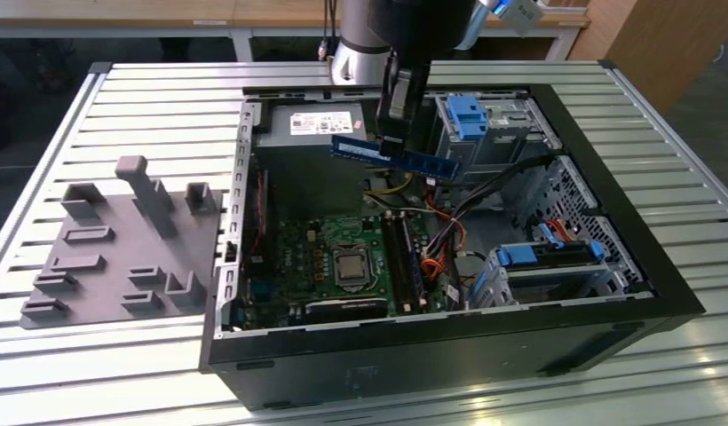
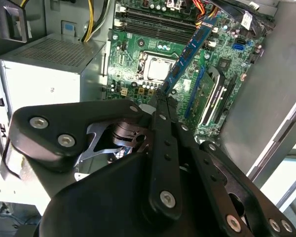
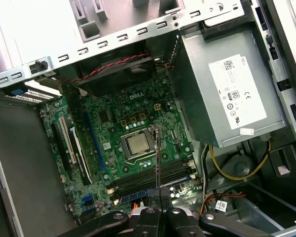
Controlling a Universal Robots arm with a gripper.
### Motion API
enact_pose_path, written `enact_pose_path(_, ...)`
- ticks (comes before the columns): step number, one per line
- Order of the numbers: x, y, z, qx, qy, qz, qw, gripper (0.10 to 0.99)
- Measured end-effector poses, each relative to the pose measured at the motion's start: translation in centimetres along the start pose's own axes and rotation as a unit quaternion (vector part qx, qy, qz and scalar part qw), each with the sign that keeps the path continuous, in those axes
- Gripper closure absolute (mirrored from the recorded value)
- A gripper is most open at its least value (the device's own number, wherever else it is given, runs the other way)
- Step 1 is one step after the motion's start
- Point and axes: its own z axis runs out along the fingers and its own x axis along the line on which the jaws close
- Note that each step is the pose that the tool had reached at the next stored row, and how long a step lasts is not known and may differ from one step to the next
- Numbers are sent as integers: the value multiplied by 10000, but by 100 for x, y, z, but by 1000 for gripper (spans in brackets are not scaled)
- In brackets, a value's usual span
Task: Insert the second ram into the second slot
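Slatted table, arm upright over case, gripper apparently pinching second ram

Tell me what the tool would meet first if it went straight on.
The tool grips the second ram, which leads and would likely touch the motherboard first, near the memory slots; exact spot unclear.

The case stands open above the slots; cables crowd just beside them, and a drive cage stands near.
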Motion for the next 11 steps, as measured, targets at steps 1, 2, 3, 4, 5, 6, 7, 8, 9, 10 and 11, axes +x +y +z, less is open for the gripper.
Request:
enact_pose_path(1, 0, -2, 0, 0, -1, 23, 10000, 973)
enact_pose_path(2, -1, -2, 0, 0, -2, 46, 10000, 973)
enact_pose_path(3, -1, -2, 0, 0, -3, 70, 10000, 973)
enact_pose_path(4, -1, -3, 0, -1, -3, 92, 10000, 973)
enact_pose_path(5, -1, -3, 1, -1, -4, 115, 9999, 973)
enact_pose_path(6, -1, -3, 1, -1, -5, 137, 9999, 973)
enact_pose_path(7, -1, -4, 1, -1, -6, 159, 9999, 973)
enact_pose_path(8, -1, -4, 1, -1, -7, 180, 9998, 973)
enact_pose_path(9, -2, -4, 1, -1, -8, 201, 9998, 973)
enact_pose_path(10, -2, -5, 2, -1, -9, 222, 9998, 973)
enact_pose_path(11, -2, -5, 1, -2, -9, 244, 9997, 973)
